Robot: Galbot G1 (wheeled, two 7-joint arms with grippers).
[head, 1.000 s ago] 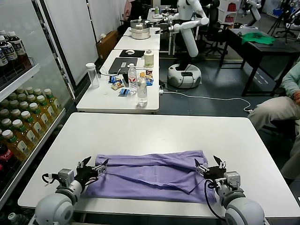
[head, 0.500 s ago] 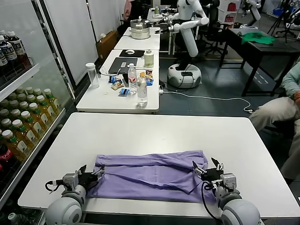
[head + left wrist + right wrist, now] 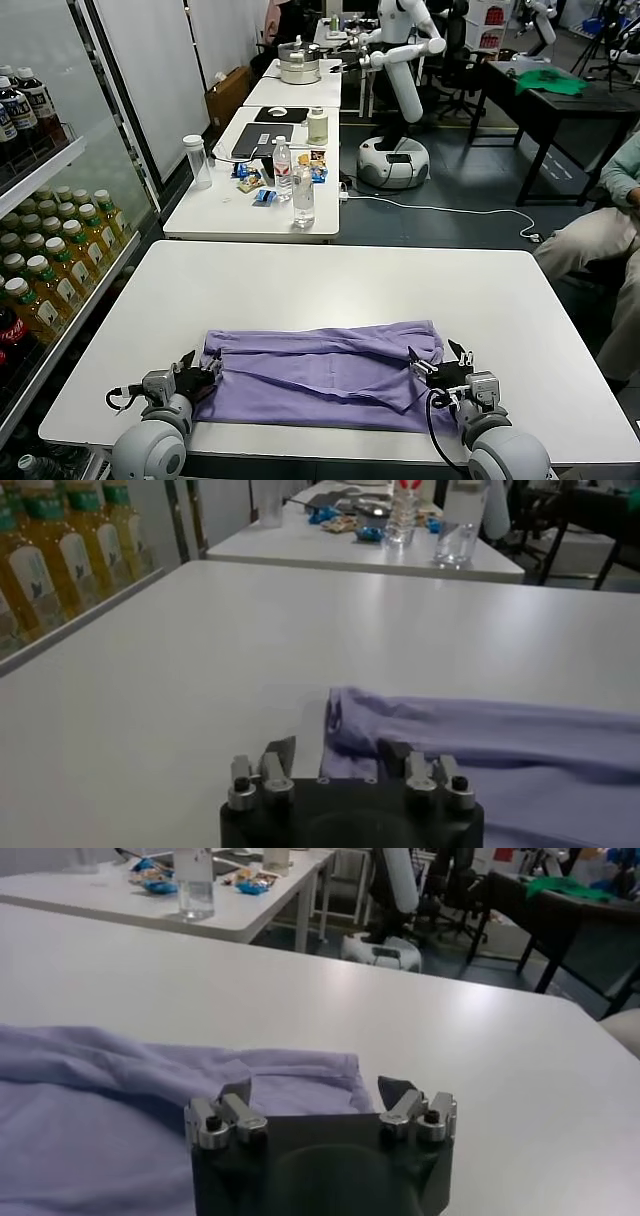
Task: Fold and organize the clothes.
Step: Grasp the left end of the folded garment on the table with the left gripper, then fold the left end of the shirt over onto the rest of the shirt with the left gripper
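The clothes are one lavender T-shirt (image 3: 320,375), folded into a long band across the near part of the white table (image 3: 340,285). My left gripper (image 3: 200,372) is low at the band's left end. In the left wrist view the shirt's corner (image 3: 345,715) lies between the fingers of the left gripper (image 3: 337,752), which still stand apart. My right gripper (image 3: 438,368) is at the band's right end. In the right wrist view it (image 3: 316,1093) is open, straddling the shirt's corner (image 3: 320,1073). The shirt (image 3: 100,1078) lies flat and wrinkled.
A second table (image 3: 215,215) beyond holds bottles (image 3: 303,195), snacks and a laptop. Shelves of drink bottles (image 3: 40,280) stand at the left. A seated person (image 3: 600,230) is at the right, and another robot (image 3: 400,90) farther back.
The left gripper has sunk toward the table at the shirt's left end. The left jaws have drawn closer together; the right ones stay wide.
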